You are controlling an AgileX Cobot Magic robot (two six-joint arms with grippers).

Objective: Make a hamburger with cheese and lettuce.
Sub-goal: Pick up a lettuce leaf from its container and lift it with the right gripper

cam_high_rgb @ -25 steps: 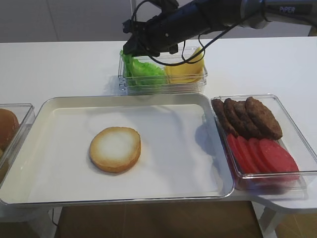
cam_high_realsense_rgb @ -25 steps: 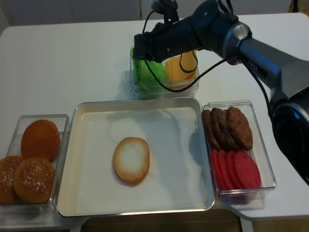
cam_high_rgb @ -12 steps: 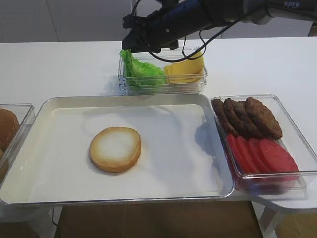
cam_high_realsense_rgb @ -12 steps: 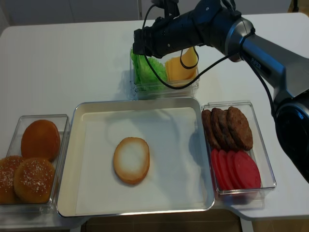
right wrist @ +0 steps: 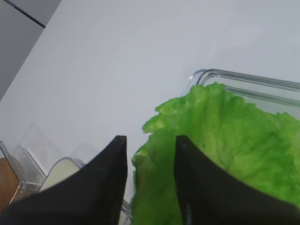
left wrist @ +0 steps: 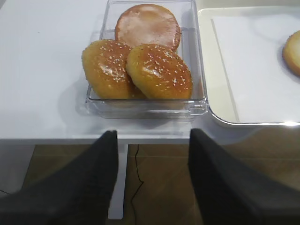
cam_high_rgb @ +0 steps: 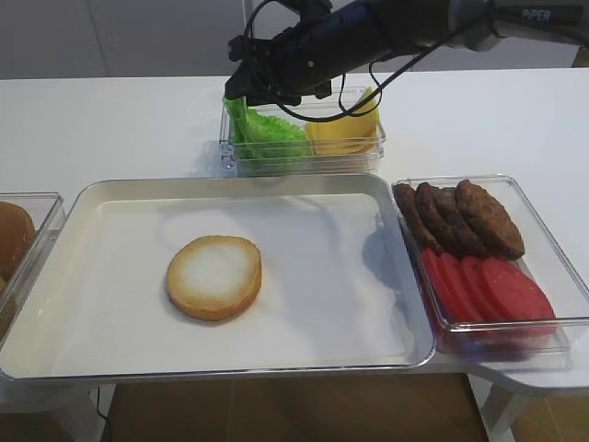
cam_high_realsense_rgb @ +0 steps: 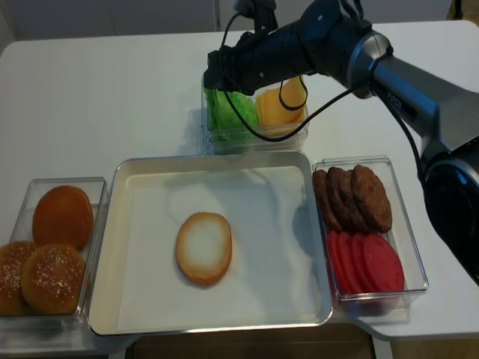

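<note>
Clearly the lettuce (right wrist: 225,154), lying in the clear box (cam_high_rgb: 304,157) beside the cheese (cam_high_rgb: 345,133), looks light, limp and easily torn, so the right claw (right wrist: 150,187), its jaws apart over the leaf's frilly near edge, should pinch there gently.

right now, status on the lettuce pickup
Right end effector open, straddling lettuce edge in its bin, not gripped. Left end effector open, idle. Bun half bare on tray. Nothing blocking.

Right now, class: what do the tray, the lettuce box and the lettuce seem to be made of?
Tray: likely metal, with a shiny silvery rim and a white sheet, perhaps paper, inside.
Lettuce box: clear plastic; its contents show through.
Lettuce: bright green and ruffled; real or imitation cannot be told.
</note>
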